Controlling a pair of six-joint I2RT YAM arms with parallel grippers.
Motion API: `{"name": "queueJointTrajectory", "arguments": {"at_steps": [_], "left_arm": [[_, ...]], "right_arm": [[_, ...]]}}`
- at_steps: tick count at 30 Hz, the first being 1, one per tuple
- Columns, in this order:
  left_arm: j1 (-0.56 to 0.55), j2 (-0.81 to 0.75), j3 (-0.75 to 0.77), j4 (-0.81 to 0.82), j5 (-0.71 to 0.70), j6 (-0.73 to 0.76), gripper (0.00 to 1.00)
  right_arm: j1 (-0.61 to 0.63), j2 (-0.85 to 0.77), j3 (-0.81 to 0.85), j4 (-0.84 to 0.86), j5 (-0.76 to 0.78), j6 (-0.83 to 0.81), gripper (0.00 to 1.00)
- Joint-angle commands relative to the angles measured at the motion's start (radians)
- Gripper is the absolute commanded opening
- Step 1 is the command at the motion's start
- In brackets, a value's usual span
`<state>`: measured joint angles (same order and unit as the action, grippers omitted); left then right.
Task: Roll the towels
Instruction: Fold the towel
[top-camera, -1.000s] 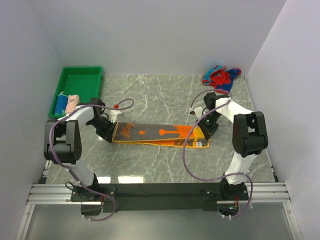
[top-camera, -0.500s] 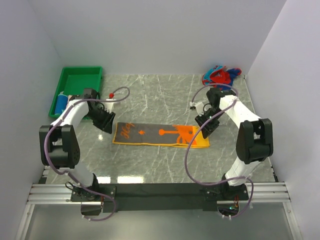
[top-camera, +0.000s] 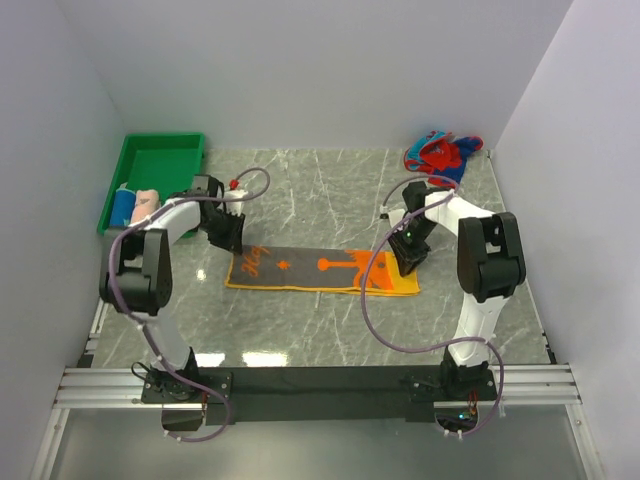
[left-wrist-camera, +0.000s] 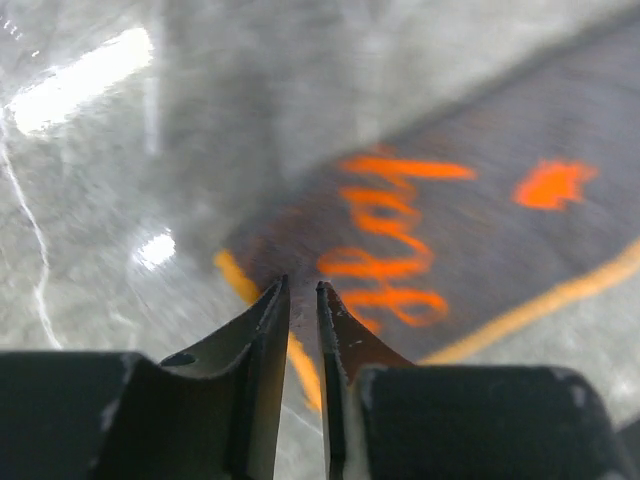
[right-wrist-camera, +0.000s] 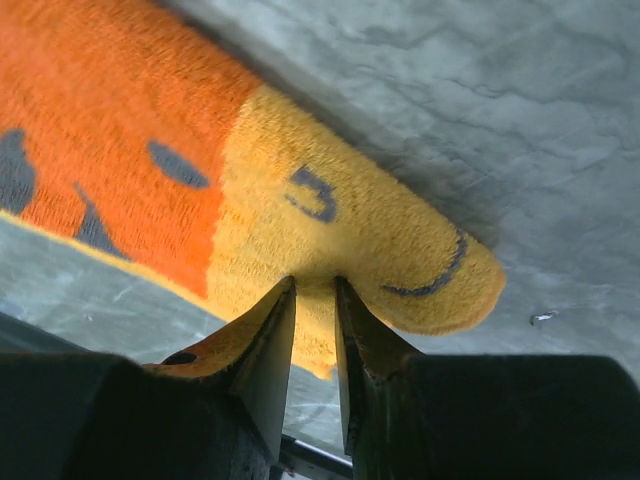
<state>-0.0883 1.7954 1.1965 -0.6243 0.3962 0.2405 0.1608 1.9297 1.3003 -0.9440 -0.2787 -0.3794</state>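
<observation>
The orange towel, dark grey with orange print and a yellow border, lies spread flat across the middle of the counter, its long side running left to right. The left jaws sit at its left end, by the far corner, a thin slit apart with the bordered edge showing through the slit; I cannot tell whether they bite the cloth. The right jaws are at the yellow right end, drawn close on its edge, which lies flat, not pinched, under the slightly open tips. The red-and-blue towel lies bunched at the far right corner, well apart from both. The green tray stands at the far left; in its near end lie a blue towel and a pale pink towel, rolled, side by side
</observation>
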Motion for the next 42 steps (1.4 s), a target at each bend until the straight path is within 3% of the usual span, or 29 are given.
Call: {"name": "queueJointTrajectory", "arguments": {"at_steps": [1, 9, 12, 16, 21, 32, 37, 39, 42], "left_arm": [[0.004, 0.07, 0.058, 0.081, -0.091, -0.064, 0.22], [-0.001, 0.203, 0.213, 0.022, -0.085, -0.044, 0.25], [-0.002, 0.203, 0.247, -0.002, -0.05, -0.047, 0.28], [-0.002, 0.135, 0.209, -0.02, -0.023, -0.066, 0.37], [-0.002, 0.044, 0.134, -0.029, -0.026, -0.066, 0.39], [-0.002, -0.06, 0.002, -0.04, -0.019, -0.141, 0.45], [0.018, -0.125, -0.017, -0.015, -0.02, -0.193, 0.51], [0.022, -0.152, -0.023, -0.003, -0.023, -0.199, 0.53], [0.022, -0.163, -0.025, -0.009, -0.017, -0.188, 0.63]], "right_arm": [[-0.012, 0.018, -0.021, 0.056, 0.081, 0.066, 0.3], [-0.026, -0.005, -0.055, 0.007, 0.072, 0.051, 0.27], [-0.043, -0.049, -0.061, 0.042, 0.11, 0.077, 0.31], [-0.099, -0.037, 0.031, 0.021, 0.114, 0.132, 0.37], [-0.118, 0.076, 0.131, 0.028, 0.191, 0.132, 0.36], [-0.119, 0.281, 0.491, -0.061, 0.18, 0.166, 0.36], [-0.136, 0.175, 0.444, -0.078, 0.151, 0.163, 0.39], [-0.142, 0.094, 0.346, -0.065, 0.124, 0.178, 0.41], [-0.142, 0.004, 0.192, -0.035, 0.067, 0.212, 0.58]]}}
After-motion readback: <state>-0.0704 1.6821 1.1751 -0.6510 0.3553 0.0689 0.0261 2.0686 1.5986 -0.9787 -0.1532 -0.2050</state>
